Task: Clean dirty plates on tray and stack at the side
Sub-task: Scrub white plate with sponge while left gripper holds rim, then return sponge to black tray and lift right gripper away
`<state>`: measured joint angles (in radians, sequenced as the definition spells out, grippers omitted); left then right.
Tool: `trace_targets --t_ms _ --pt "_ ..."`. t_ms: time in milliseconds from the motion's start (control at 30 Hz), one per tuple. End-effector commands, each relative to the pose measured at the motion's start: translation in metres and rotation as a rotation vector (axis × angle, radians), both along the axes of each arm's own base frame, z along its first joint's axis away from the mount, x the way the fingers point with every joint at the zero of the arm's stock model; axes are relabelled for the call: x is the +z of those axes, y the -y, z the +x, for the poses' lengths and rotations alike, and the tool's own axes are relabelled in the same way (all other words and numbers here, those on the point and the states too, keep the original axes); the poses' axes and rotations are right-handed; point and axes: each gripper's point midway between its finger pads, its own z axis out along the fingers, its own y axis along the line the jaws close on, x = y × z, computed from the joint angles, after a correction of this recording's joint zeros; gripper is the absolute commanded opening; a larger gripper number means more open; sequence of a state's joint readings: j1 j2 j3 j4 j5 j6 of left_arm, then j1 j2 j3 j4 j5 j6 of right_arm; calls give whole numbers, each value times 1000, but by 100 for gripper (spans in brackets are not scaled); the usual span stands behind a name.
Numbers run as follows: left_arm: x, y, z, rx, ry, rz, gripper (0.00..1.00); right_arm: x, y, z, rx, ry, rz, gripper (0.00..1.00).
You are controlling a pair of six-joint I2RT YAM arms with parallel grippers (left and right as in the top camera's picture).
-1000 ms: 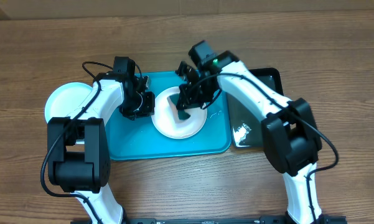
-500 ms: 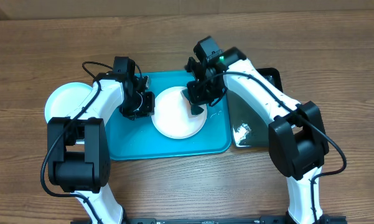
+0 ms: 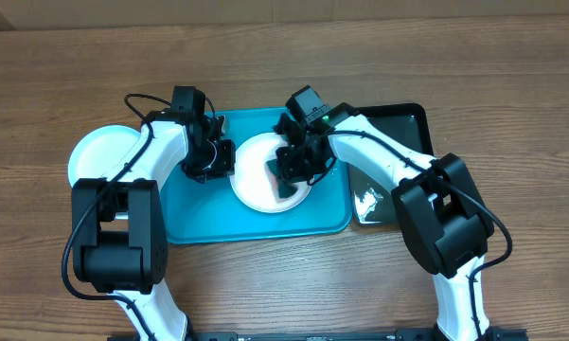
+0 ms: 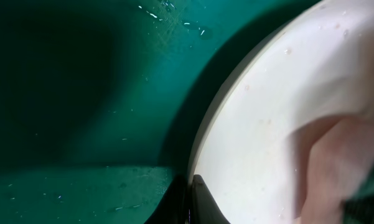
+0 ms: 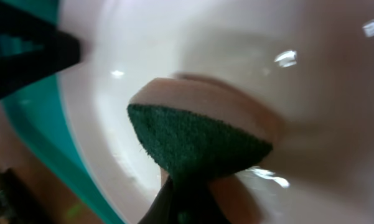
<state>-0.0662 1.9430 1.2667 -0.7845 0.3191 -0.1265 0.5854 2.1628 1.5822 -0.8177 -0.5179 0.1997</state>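
side pile: a round white side plate (image 3: 95, 156) lies on the wooden surface (image 3: 57, 76), left of the tray; cannot tell if more lie under it.
left arm: reaches in from the left, elbow folded, wrist turned down over the large teal plastic tray (image 3: 199, 213).
left claw (image 3: 211, 163): closed, tips at the left rim of the round white plate in the tray (image 3: 256, 189), seemingly pinching it steady.
step in hand: scrubbing, judged mid-task.
right arm: stretched in from the right, wrist bent down over the plate.
right claw (image 3: 289, 172): clamped on a dark green scouring sponge (image 5: 199, 146) pressed to the plate's face.
far right: a small glossy black tray (image 3: 402, 128) just beside the teal one.
next move: likely more wiping, then letting go of the sponge.
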Motion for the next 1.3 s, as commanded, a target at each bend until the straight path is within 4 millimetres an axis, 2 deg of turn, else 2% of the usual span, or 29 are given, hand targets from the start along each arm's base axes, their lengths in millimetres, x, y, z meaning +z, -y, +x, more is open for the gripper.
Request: trace_targets --t_ms 0,100,233,333,433,633,733,767,933,1100,1133,1167,1200,1233,1267 --pt "1 6 0 -25 8 -14 4 26 -30 -19 75 -60 175 4" --pt "1 6 0 -24 8 -14 4 44 -32 -6 70 -28 212 4" --pt "1 6 0 -24 8 -13 4 79 -15 16 44 23 229 4" --pt "1 6 0 -25 8 -13 5 105 15 31 12 53 212 4" --pt "1 6 0 -25 8 -14 5 115 58 43 -59 69 122 4" --pt "1 6 0 -25 9 -14 5 89 172 51 -234 32 -238 4" --pt "1 6 0 -24 9 -14 5 73 213 52 -292 21 -374 4" --pt "1 6 0 -24 9 -14 5 68 220 50 -301 14 -394 4" --pt "1 6 0 -25 8 -13 5 39 238 36 -303 -27 -472 4" --pt "1 6 0 -25 8 -13 5 20 240 30 -300 -37 -483 4" --pt "1 6 0 -25 8 -13 5 17 240 30 -300 -34 -482 7" --pt "1 6 0 -25 8 -13 5 16 240 31 -302 -29 -480 21" --pt "1 6 0 -25 8 -13 5 15 240 32 -303 -23 -478 29" --pt "1 6 0 -25 8 -13 5 15 239 34 -305 -16 -475 46" --pt "1 6 0 -25 8 -13 5 16 239 36 -307 -8 -472 55"
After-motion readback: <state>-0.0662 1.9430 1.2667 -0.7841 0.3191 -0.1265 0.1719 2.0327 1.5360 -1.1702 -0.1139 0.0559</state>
